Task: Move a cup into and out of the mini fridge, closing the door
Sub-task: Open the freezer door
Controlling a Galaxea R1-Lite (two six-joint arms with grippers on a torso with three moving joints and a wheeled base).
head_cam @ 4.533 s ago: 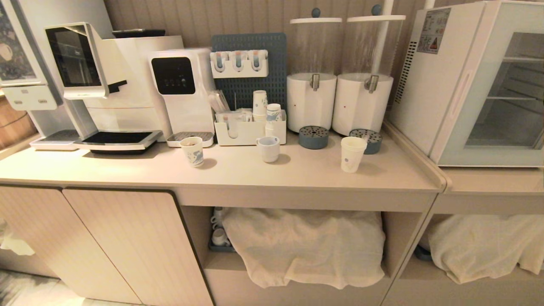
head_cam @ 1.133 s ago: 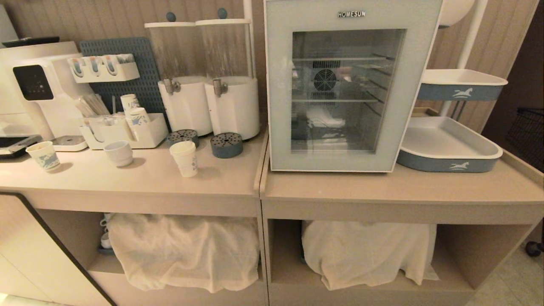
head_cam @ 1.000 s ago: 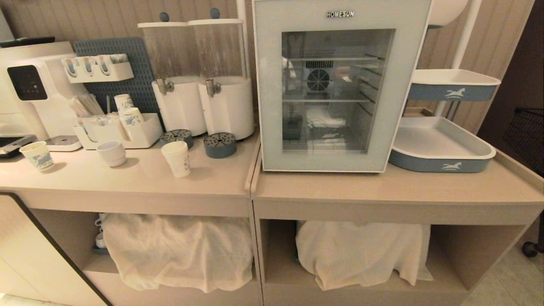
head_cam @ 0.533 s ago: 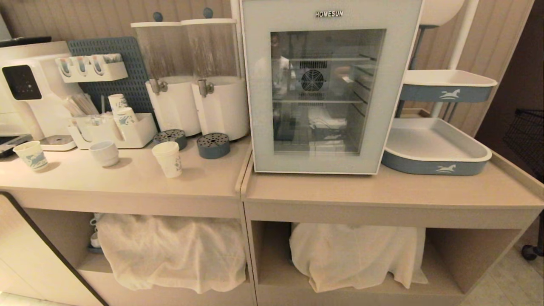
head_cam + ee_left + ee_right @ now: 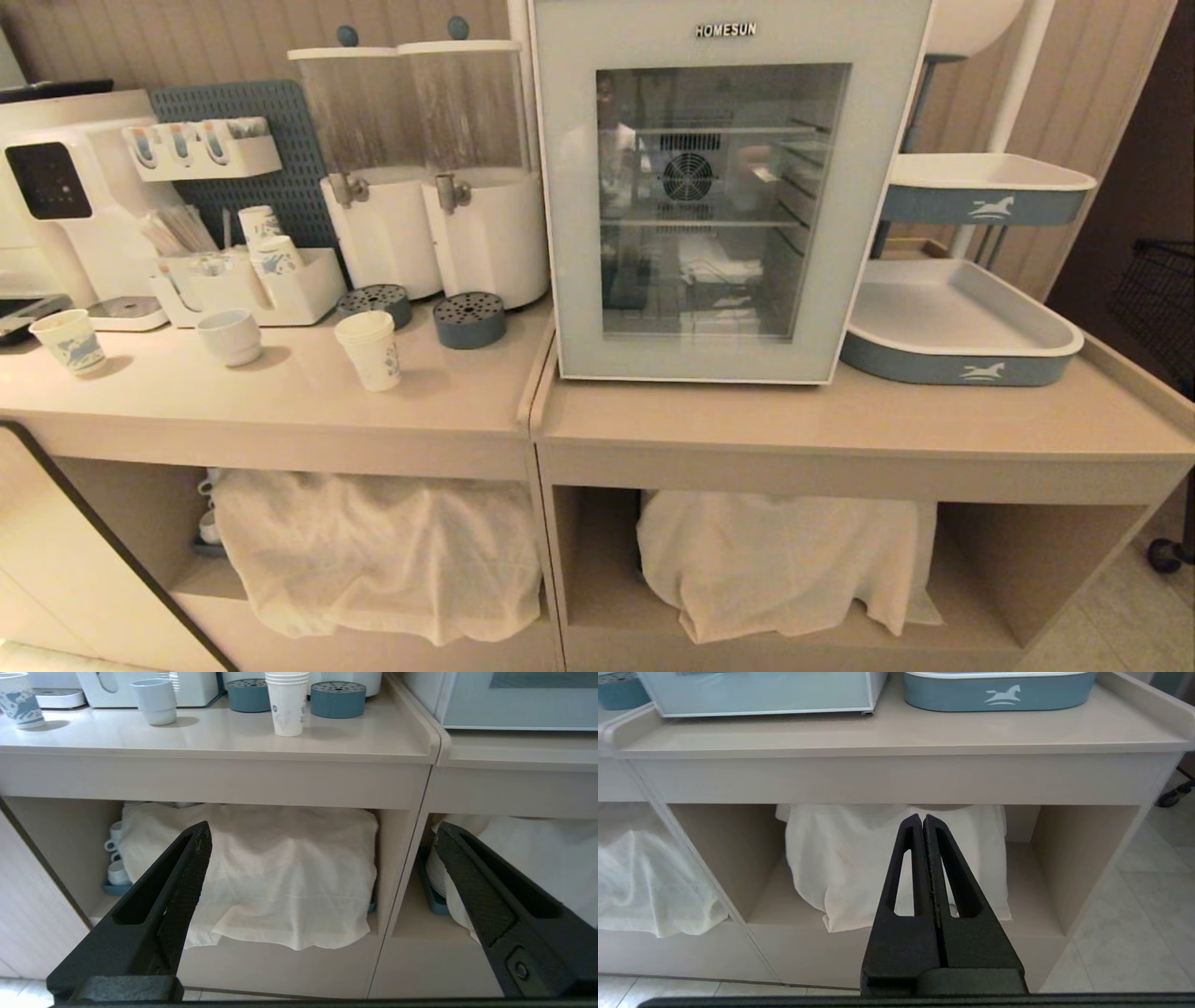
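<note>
The cup, tall, white and of paper with a small blue logo, stands on the left counter, left of the mini fridge. The glass-paned door is closed, with wire shelves and a rear fan visible through it. Neither gripper is in the head view. My left gripper is open and empty, low before the cabinet shelves, with the cup above it on the counter. My right gripper is shut on nothing, low below the mini fridge.
A patterned paper cup, a mug, two drink dispensers and round drip trays share the left counter. A tiered tray stands right of the fridge. White cloths cover the shelves below.
The whole head view has swung from the coffee machines to face the fridge front, then settled. Nothing on the counters has moved.
</note>
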